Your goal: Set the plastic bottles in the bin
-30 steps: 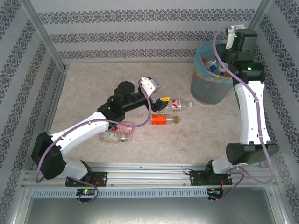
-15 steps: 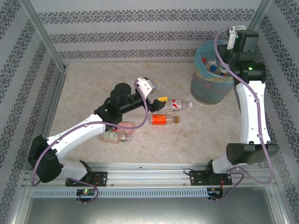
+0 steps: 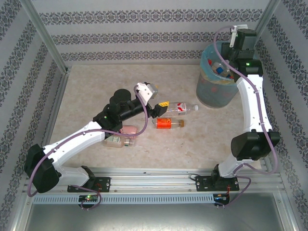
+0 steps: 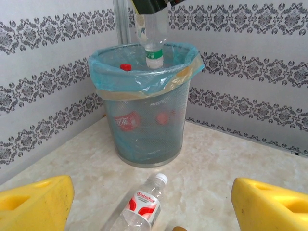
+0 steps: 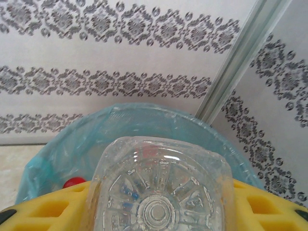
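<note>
Round grey-blue mesh bin lined with light-blue bag point(image 3: 215, 94) standing at table's 1 o'clock. Right gripper point(image 5: 159, 211) pinching clear plastic bottle point(image 5: 159, 187), holding it cap-down over bin. Left gripper point(image 4: 151, 206) hovering, jaws spread, empty. Red-white-labelled clear bottle point(image 3: 182, 109) lying at its 4 o'clock. Orange-labelled bottle point(image 3: 166, 123) lying at that bottle's 7 o'clock.

Left arm point(image 3: 77, 139) stretches out (jaws wide); right arm point(image 3: 252, 102) raised, gripping.

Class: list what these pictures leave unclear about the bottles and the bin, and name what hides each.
- Top view: pink bottle, partly under the left arm.
- Left wrist view: held bottle, body cut by top edge.
- Right wrist view: bin contents, behind held bottle.
</note>
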